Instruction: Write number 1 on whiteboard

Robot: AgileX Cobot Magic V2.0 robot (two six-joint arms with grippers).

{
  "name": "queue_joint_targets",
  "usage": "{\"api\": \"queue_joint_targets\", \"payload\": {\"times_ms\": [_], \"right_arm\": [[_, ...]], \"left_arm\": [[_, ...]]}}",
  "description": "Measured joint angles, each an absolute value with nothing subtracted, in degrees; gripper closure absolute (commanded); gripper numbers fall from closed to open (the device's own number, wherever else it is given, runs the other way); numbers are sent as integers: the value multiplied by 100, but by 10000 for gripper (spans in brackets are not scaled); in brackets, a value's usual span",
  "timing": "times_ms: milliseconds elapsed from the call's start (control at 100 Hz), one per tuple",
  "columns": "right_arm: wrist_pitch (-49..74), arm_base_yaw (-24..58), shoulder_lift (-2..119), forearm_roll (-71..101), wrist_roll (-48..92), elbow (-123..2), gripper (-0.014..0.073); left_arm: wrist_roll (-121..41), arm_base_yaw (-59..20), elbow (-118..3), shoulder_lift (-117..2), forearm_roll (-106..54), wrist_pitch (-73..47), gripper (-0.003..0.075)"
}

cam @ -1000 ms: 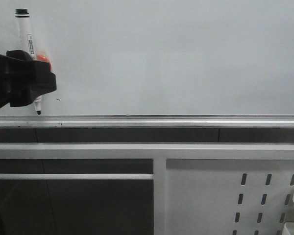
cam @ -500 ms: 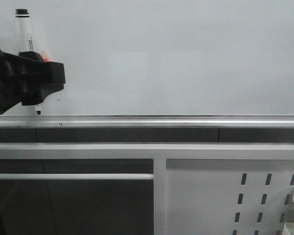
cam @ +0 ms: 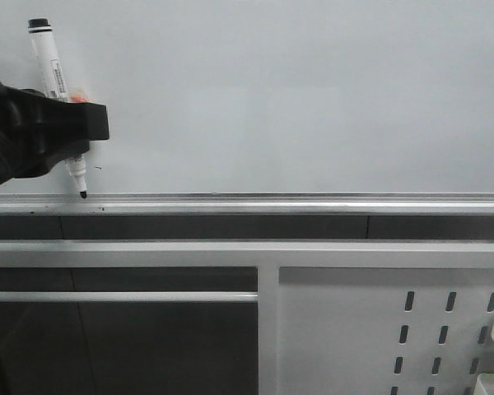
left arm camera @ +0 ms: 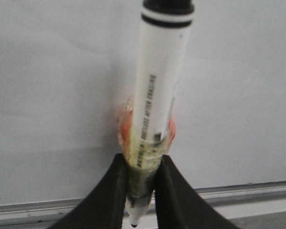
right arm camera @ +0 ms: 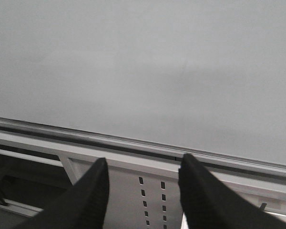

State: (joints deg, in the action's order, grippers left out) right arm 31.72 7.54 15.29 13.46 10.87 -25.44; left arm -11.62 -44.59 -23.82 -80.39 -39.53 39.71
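Unreadable small print on marker (left arm camera: 157, 100)

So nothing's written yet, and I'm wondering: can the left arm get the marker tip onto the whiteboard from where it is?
Probably yes. The left hand grips the marker, whose tip hangs just above the lower rail, with bare whiteboard behind and nothing between.

Left pincer (cam: 70, 136) clamped, right pincer (right arm camera: 143, 200) spread

The front view faces the whiteboard (cam: 296, 99) squarely; both wrist views look closely at the same board and its rail (cam: 313, 202).
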Motion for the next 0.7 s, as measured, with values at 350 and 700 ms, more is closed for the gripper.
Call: {"api": "queue_joint_targets", "payload": {"times_ms": [350,700], "right_arm": [[4440,754,1649,4551,4382,-3018,286],[5057,1762,2567,5360,5752,-3612,285]], "left_arm": [[-1377,-5059,-2543,-6880,-2049,1908,740],[-1461,-5934,-3985,-6286,432,-1728,740]]}}
